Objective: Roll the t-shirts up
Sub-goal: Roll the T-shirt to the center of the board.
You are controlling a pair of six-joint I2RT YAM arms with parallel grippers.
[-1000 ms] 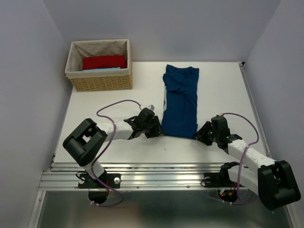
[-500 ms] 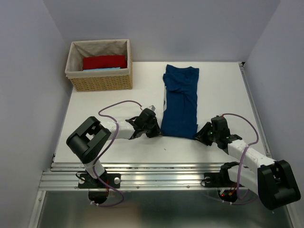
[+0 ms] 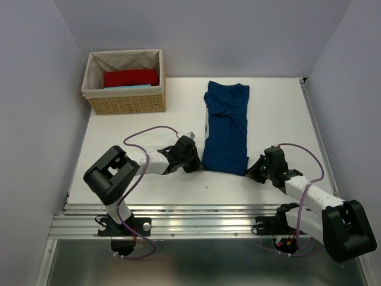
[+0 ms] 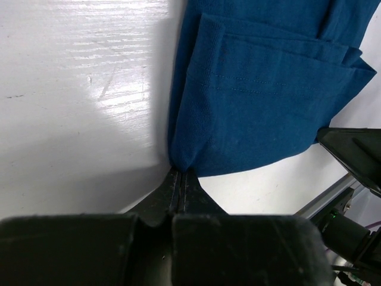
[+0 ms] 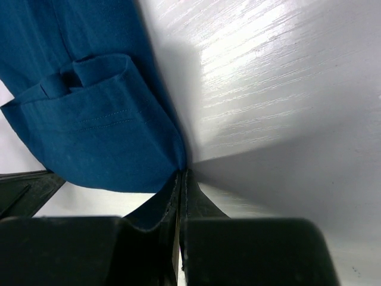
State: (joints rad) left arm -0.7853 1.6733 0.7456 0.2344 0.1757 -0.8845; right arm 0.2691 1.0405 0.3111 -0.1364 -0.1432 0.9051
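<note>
A navy blue t-shirt (image 3: 226, 126) lies folded into a long strip on the white table, its hem toward me. My left gripper (image 3: 200, 165) is shut on the shirt's near left corner; in the left wrist view the jaws (image 4: 180, 173) pinch the cloth (image 4: 262, 107). My right gripper (image 3: 250, 170) is shut on the near right corner; in the right wrist view the jaws (image 5: 181, 171) pinch the hem (image 5: 95, 125). Both grippers sit low at the table surface.
A wicker basket (image 3: 125, 102) with a cloth lining stands at the back left and holds a red folded shirt (image 3: 131, 77) on a light blue one. Grey walls close in on both sides. A metal rail (image 3: 196, 223) runs along the near edge.
The left arm's elbow has shifted slightly right and its gripper has settled at the shirt corner. The right gripper has closed. The shirt has not moved.
</note>
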